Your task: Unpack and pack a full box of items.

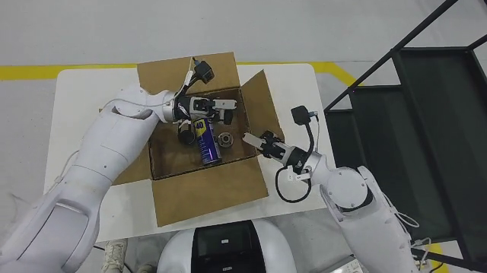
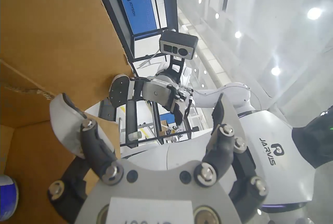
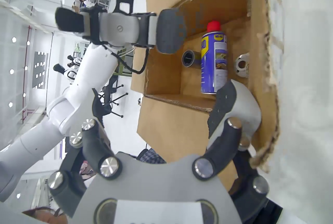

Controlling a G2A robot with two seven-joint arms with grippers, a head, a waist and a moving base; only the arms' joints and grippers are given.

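An open cardboard box (image 1: 207, 191) sits on the white table (image 1: 84, 98), flaps folded out. Inside lie a blue spray can (image 1: 204, 139) (image 3: 214, 63) with a red cap, a black cylinder (image 1: 185, 133) (image 3: 188, 58) and a metal ring (image 1: 226, 138) (image 3: 242, 65). My left gripper (image 1: 230, 106) (image 2: 141, 115) hovers open over the box's far right part, holding nothing. At the box's right wall my right gripper (image 1: 256, 139) (image 3: 158, 115) is open, one finger (image 3: 234, 102) close to the flap's inner face. The left wrist view catches the can's end (image 2: 7, 193).
A black metal frame (image 1: 411, 98) stands off the table's right side. A yellow floor line (image 1: 46, 70) runs behind the table. Bare tabletop lies left of the box and to its right.
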